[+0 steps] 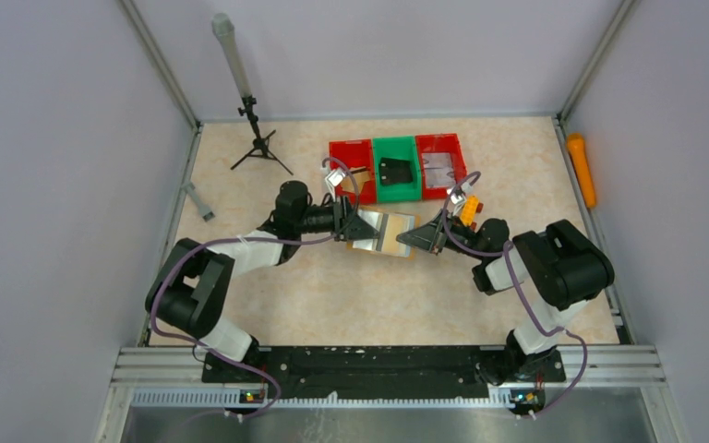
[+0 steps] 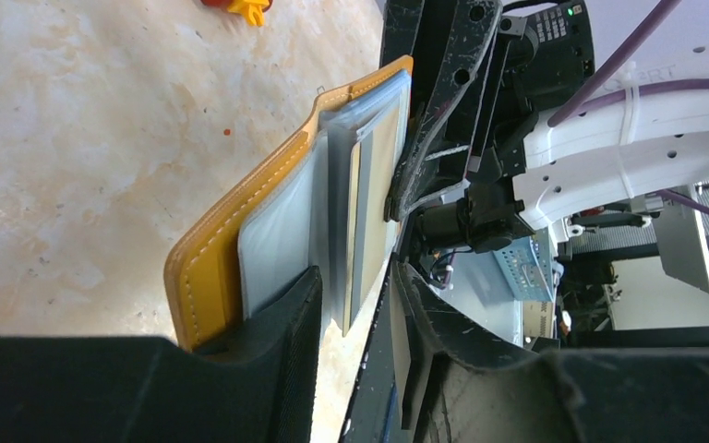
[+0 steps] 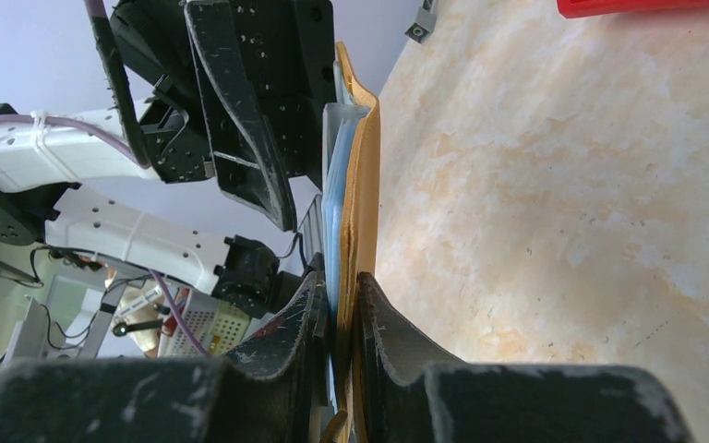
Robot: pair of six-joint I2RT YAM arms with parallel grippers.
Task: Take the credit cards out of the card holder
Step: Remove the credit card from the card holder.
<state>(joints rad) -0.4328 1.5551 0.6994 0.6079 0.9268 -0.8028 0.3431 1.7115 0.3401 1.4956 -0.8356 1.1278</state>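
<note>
The mustard-brown card holder (image 1: pixel 385 231) is held open above the table between both grippers, with its shiny lining up. My right gripper (image 1: pixel 422 238) is shut on its right edge; the right wrist view shows the jaws (image 3: pixel 340 281) pinching the brown cover (image 3: pixel 362 185) and a clear sleeve. My left gripper (image 1: pixel 355 226) is at the left edge. In the left wrist view its jaws (image 2: pixel 357 277) stand apart on either side of the clear sleeves and a tan credit card (image 2: pixel 376 203). The cover (image 2: pixel 205 277) lies outside the left finger (image 2: pixel 282 323). The other cards are hidden in the sleeves.
Red (image 1: pixel 351 152), green (image 1: pixel 395 149) and red (image 1: pixel 440 148) bins stand behind the holder, with a black object (image 1: pixel 395 171) in the green one. An orange-yellow toy block (image 1: pixel 468 208) lies by the right gripper. A tripod (image 1: pixel 257 138) stands back left. An orange object (image 1: pixel 581 169) lies by the right wall.
</note>
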